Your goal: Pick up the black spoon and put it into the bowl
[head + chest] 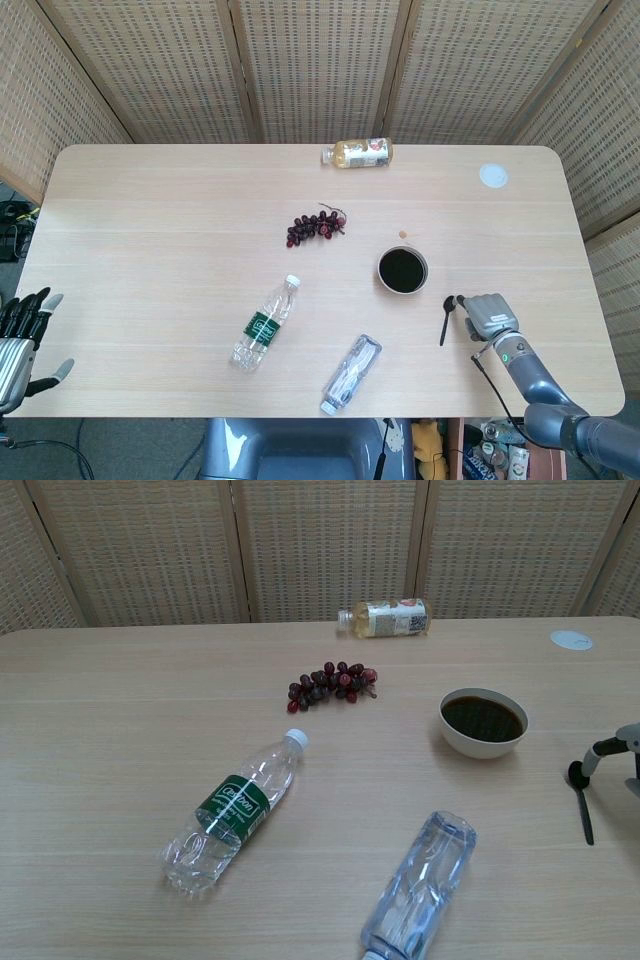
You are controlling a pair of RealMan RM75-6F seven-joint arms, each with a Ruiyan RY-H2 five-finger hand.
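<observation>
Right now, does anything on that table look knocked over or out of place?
Yes: all three bottles lie on their sides, the green-label bottle, the clear bottle by the front edge, and the juice bottle at the back. Nothing looks spilled.

The clearest lettering stands on the water bottle lying on its side, left of the bowl and nearer the table's front edge. Its green band carries slanted white script that may read "Ganten", though it is too small and tilted to be sure. The yellow drink bottle, lying beyond the bowl by the table's far edge, wears a pale label with red and dark marks, none of which can be read from either view.
</observation>
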